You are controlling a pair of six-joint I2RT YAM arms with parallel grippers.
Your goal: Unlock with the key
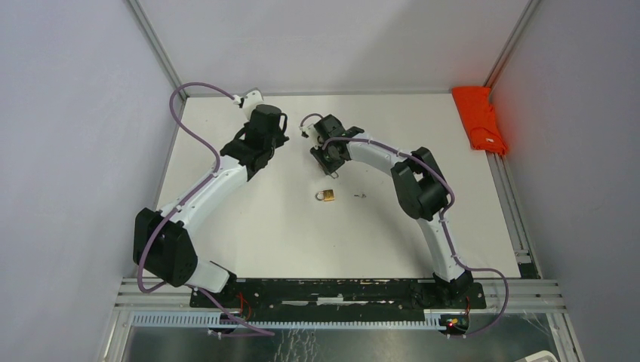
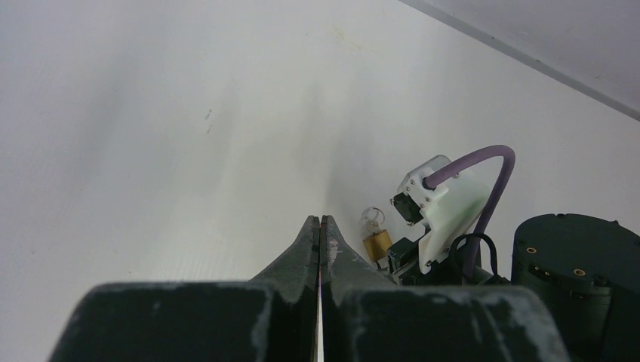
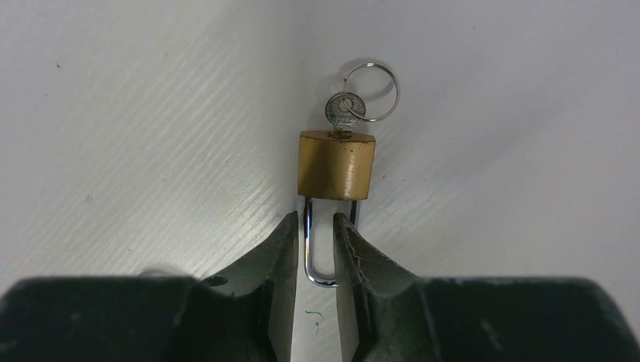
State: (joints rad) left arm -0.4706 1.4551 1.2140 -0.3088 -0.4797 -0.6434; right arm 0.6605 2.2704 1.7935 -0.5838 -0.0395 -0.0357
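- From above, you see the padlock (image 1: 326,196) lying on the tabletop (image 1: 272,234), just clear of the right arm (image 1: 377,154). A cloth (image 1: 478,118), orange, sits well apart at the far right edge.
- Your left wrist view shows the left claw (image 2: 320,223) pressed shut. The right arm's camera mount (image 2: 441,215) hides part of the padlock.
- The right wrist view shows you the key (image 3: 343,113) seated in the padlock. The right claw (image 3: 317,222) stands parted, its fingertips overlapping the shackle (image 3: 309,249).
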